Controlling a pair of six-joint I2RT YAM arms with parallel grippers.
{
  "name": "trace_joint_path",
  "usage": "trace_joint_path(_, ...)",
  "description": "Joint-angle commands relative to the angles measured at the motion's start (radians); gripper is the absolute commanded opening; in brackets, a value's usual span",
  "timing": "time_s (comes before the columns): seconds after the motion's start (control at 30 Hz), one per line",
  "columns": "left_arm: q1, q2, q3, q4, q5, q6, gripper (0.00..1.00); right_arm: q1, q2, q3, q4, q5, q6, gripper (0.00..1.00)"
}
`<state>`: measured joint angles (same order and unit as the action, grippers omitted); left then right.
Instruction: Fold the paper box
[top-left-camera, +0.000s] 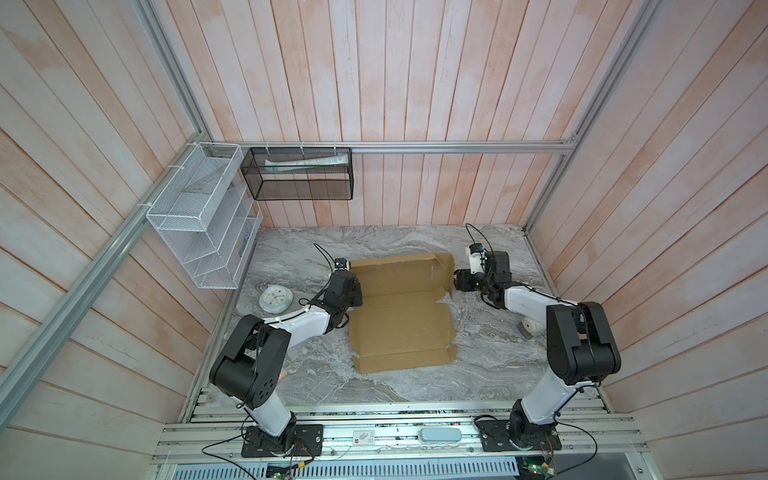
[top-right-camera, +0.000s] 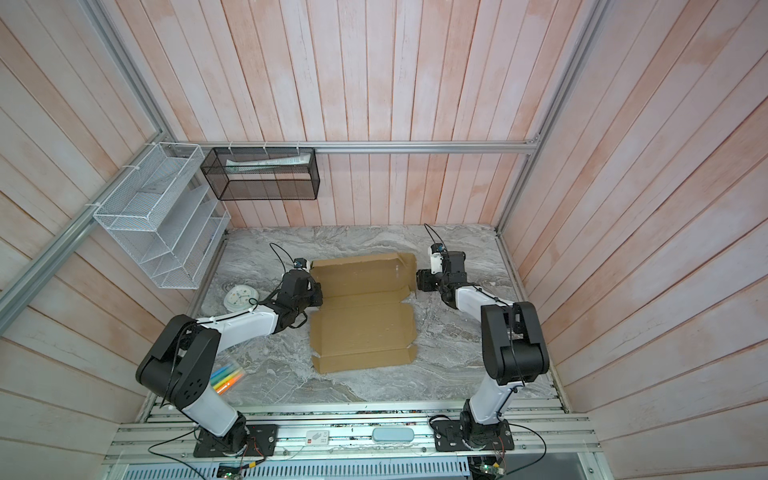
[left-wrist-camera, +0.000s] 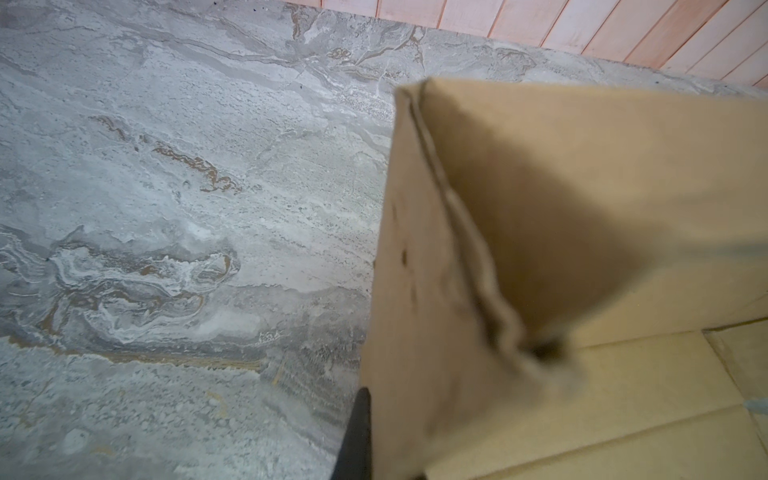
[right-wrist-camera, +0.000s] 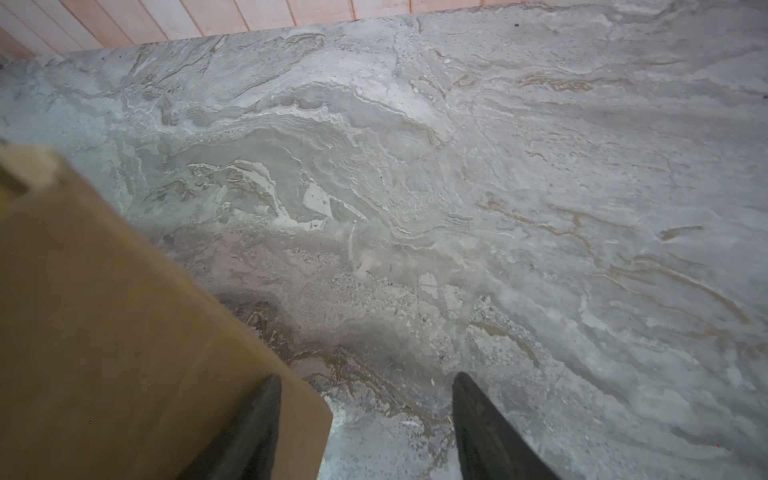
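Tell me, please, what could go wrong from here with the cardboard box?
Only the left gripper is shut on the cardboard box, at one end of its raised panel; that panel may twist or fall back.
The right gripper is open at the side flap; closing might crush its corner.
Nothing holds down the flat part, so the box may slide on the table.

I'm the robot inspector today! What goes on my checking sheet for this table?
Surface: grey marble table.
Job's things: box, far panel raised, near part lying flat.
Clutter: clock; roll; markers.
Grippers: left gripper shut on the box's left flap; right gripper open at the right flap.
Cables: black cables loop at both wrists, more by the bases.
Surroundings: plank walls; white rack; black basket.
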<state>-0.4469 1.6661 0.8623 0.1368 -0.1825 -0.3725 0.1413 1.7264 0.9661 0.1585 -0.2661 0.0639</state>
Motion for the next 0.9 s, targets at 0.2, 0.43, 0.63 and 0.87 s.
trace_joint_path(0.2, 0.004, 0.056, 0.032, -0.101, 0.048, 0.037, 0.0, -0.001, 0.008, 0.006, 0.048, -0.172, -0.109, 0.65)
trace_joint_path(0.43, 0.01, 0.075, 0.058, -0.128, 0.064, 0.069, 0.0, -0.004, 0.019, 0.024, 0.026, -0.242, -0.146, 0.6)
trace_joint_path(0.63, 0.01, 0.086, 0.069, -0.13, 0.076, 0.077, 0.0, -0.003, 0.027, 0.039, 0.029, -0.273, -0.152, 0.55)
trace_joint_path(0.87, 0.01, 0.096, 0.079, -0.135, 0.081, 0.077, 0.0, -0.001, 0.02, 0.034, 0.03, -0.324, -0.135, 0.45)
